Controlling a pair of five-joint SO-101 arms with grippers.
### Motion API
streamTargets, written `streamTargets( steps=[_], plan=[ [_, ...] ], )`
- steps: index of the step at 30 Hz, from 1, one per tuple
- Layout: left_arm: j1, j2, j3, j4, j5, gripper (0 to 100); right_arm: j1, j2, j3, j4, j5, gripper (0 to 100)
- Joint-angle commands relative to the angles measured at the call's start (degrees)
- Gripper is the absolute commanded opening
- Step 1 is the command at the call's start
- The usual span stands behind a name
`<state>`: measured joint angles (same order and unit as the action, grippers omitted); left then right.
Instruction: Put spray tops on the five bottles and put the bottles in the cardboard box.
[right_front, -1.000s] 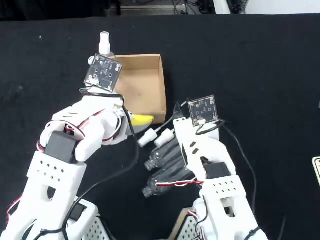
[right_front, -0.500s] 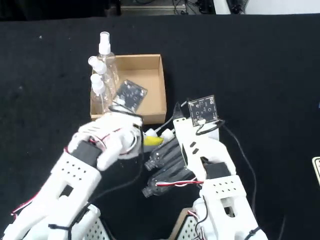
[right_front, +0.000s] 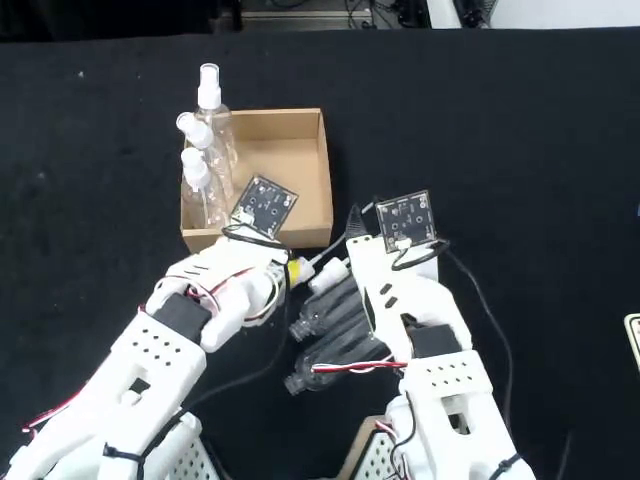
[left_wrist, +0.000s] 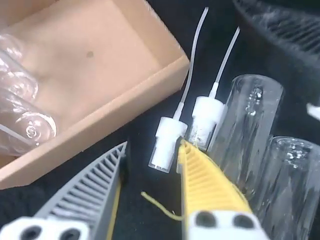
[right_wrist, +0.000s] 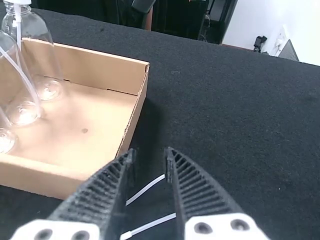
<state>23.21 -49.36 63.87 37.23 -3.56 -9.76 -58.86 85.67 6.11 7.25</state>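
At a black-clothed table (right_front: 520, 130), the left arm's gripper (left_wrist: 150, 150) hangs low just outside the near wall of the cardboard box (right_front: 290, 170), its grey and yellow fingers partly open and holding nothing. One white spray top (left_wrist: 166, 142) lies on the cloth between them, up against the tip of the yellow finger (left_wrist: 205, 185). A second spray top (left_wrist: 206, 116) lies just beside the first, the thin dip tubes of both pointing away from the gripper. Two clear uncapped bottles (right_front: 328, 312) lie side by side on the cloth next to the loose tops, partly under the right arm. Three bottles already fitted with spray tops (right_front: 215, 125) stand upright along one side of the box. The right arm's gripper (right_wrist: 149, 154) hovers near the box's corner over the dip tubes, its black fingers parted by only a narrow gap, with nothing between them.
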Motion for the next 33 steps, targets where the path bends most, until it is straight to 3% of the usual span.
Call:
streamTargets(
  steps=[1, 6, 10, 16, 25, 29, 33],
  plan=[
    [0.7, -1.1, -0.4, -1.2, 0.7, 16, -0.7, -2.1, -0.6, -1.6, 0.6, 8.5],
    [0.1, -1.1, -0.3, -1.2, 0.7, 15, -0.4, -2.0, -1.5, -0.5, 0.7, 8.6],
    [0.0, -1.1, -0.3, -1.2, 0.7, 15, -0.4, -2.0, -8.7, 11.7, 1.2, 8.6],
    [0.0, -1.1, -0.3, -1.2, 0.4, 16, -0.7, -2.0, -24.8, 36.2, 15.6, 8.6],
    [0.0, -1.1, -0.3, -1.1, 0.6, 16, -0.7, -2.0, -32.7, 59.5, 27.7, 8.8],
    [0.0, -1.1, -0.2, -1.1, 0.4, 16, -0.7, -2.4, -33.1, 70.9, 36.7, 18.6],
    [0.0, -1.1, -0.2, -1.1, 0.4, 16, -0.7, -2.0, -33.0, 71.4, 43.6, 28.1]
  ],
)
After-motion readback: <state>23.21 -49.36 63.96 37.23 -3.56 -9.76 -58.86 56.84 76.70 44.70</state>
